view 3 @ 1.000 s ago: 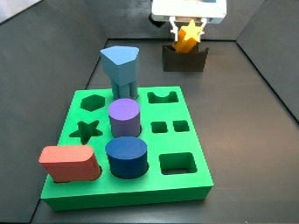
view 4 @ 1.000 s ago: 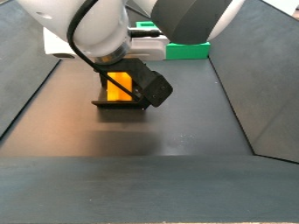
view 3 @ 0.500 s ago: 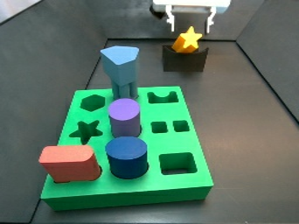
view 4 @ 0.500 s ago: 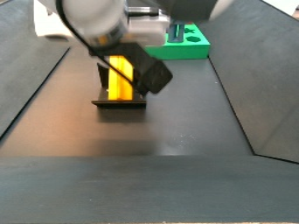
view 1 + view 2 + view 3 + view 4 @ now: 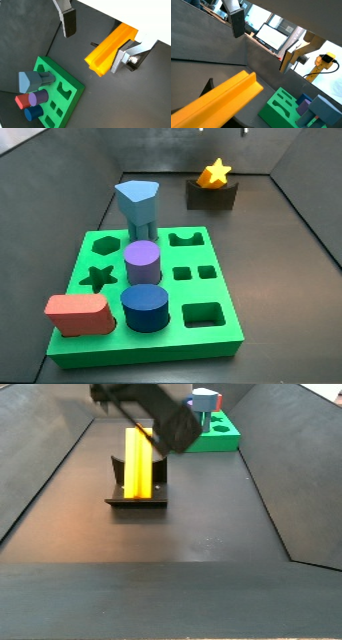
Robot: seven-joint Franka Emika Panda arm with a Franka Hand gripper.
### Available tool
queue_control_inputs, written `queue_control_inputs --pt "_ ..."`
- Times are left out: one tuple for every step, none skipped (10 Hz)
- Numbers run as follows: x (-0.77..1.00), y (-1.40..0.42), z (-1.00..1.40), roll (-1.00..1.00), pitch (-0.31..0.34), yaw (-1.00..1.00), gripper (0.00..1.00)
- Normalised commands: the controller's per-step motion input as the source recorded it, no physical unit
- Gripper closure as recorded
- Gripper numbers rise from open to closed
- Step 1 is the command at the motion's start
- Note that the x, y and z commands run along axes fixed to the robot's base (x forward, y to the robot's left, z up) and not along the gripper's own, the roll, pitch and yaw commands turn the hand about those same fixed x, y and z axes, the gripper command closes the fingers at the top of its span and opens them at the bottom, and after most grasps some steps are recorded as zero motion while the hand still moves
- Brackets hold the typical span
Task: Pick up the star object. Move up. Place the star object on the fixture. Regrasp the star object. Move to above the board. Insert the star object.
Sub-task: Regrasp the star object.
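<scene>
Leaning in the notch of the small dark grey-black fixture (image 5: pixel 136 496) stood the long orange-yellow star-section peg (image 5: pixel 138 459), well apart from the bright green board with shaped holes (image 5: pixel 201 326). Above the peg, the gripper (image 5: pixel 100 36) hung released, its flat silver fingers (image 5: pixel 69 20) spread wide on either side of the peg and not touching it in both wrist views.
</scene>
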Motion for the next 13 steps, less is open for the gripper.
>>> queue_control_inputs --pt "0.00 -1.00 0.69 1.00 0.052 0.03 0.00" --pt "0.00 -1.00 0.65 1.00 0.050 0.03 0.00" --pt "-0.02 -1.00 0.61 1.00 0.043 0.03 0.00" --pt "-0.06 -0.92 0.47 1.00 0.036 0.03 0.00" --pt "-0.05 -0.69 0.20 1.00 0.031 0.03 0.00" --pt "-0.03 -0.50 0.11 1.00 0.031 0.03 0.00" --pt "-0.01 -0.22 0.04 1.00 0.030 0.03 0.00" --pt "-0.01 -0.09 0.02 1.00 0.029 0.03 0.00" --pt "-0.02 -0.02 0.02 1.00 0.027 0.03 0.00" --pt "-0.01 -0.04 0.01 1.00 0.024 0.03 0.00" --pt "-0.01 -0.04 0.01 1.00 0.022 0.03 0.00" --pt "0.00 -0.02 0.01 1.00 0.019 0.03 0.00" --pt "0.00 -0.02 0.00 1.00 0.017 0.03 0.00"
